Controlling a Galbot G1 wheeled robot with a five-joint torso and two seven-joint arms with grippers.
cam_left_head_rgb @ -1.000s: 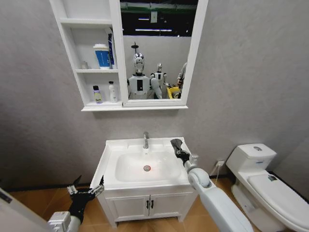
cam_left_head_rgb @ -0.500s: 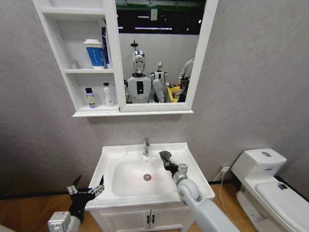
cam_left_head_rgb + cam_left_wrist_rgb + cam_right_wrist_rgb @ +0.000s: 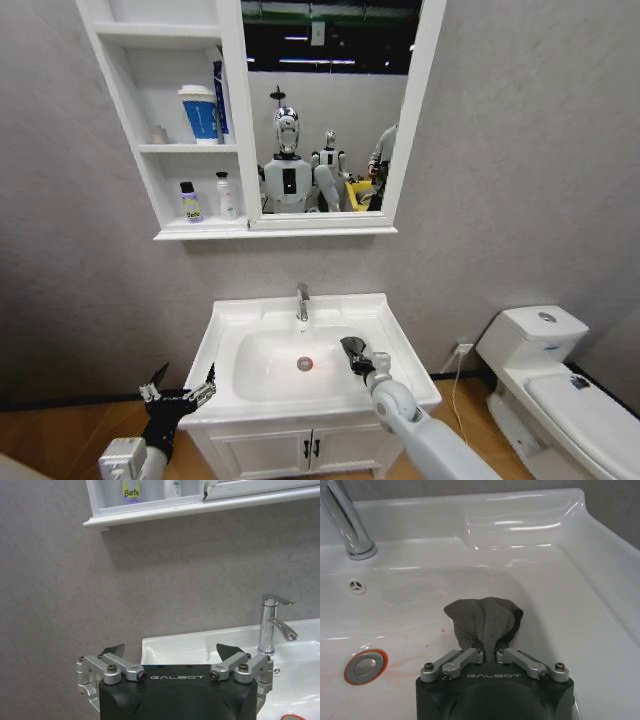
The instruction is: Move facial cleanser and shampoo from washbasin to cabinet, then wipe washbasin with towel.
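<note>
The white washbasin [image 3: 228, 318] stands below the wall cabinet [image 3: 233, 120]. My right gripper [image 3: 354, 356] is down in the bowl's right side, shut on the small dark grey towel [image 3: 349, 347]. In the right wrist view the towel [image 3: 484, 619] bunches out of the gripper [image 3: 489, 653] onto the bowl's slope, right of the red-marked drain [image 3: 365, 665]. On the cabinet's lowest shelf stand a yellow-labelled bottle [image 3: 190, 203] and a white bottle [image 3: 227, 196]; which is the facial cleanser and which the shampoo I cannot tell. My left gripper [image 3: 178, 392] hangs open, left of the basin's front corner.
The chrome tap [image 3: 302, 300] rises at the basin's back centre. A blue and white cup [image 3: 198, 112] sits on the cabinet's middle shelf. A white toilet [image 3: 545, 370] stands to the right. The two-door vanity [image 3: 300, 452] is under the basin.
My right gripper carried the towel from the basin's back right rim down into the bowl's right side. The head camera shifted. The left arm stayed put.
</note>
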